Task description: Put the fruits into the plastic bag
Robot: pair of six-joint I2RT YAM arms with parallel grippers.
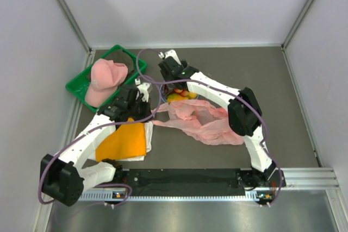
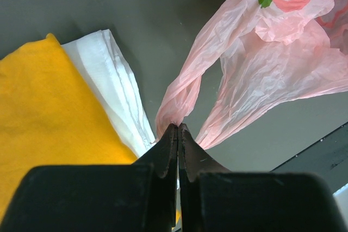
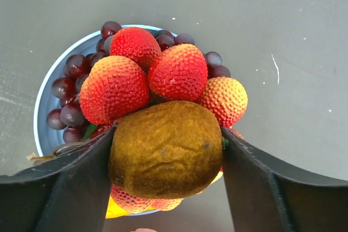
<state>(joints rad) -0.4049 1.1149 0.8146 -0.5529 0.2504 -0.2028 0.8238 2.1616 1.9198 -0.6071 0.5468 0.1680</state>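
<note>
Nearest to me, the left gripper (image 2: 178,131) is clamping shut on a twisted handle loop of the bag (image 2: 261,69), just beside the orange cloth (image 2: 49,107) and the white cloth (image 2: 114,85) under it. The bag is lying crumpled on the table between the arms, and I am not seeing an open mouth in any view. That is worrying me most. With only one loop pinched, the film is likely sagging closed, so a fruit released over it may land on top and roll away. A hard tug on that loop could also slip the thin plastic out of the fingers or drag the whole bag.

Further out, the right gripper (image 3: 167,134) is bracketing the kiwi (image 3: 166,153), its fingers touching both flanks. How firm that hold is I cannot tell. The kiwi is sitting on the heap on the plate (image 3: 41,104), with strawberries (image 3: 179,71) leaning against it and grapes (image 3: 68,99) behind them. I am judging the kiwi rounded and smooth enough to squirt out of a two-point squeeze. Lifting it may also be pulling support from the strawberries, tipping them over the rim onto the table.

Farthest off, the cap (image 1: 106,77) is resting in the tray (image 1: 76,86), well apart from all this, though a loose fruit could roll that way.
</note>
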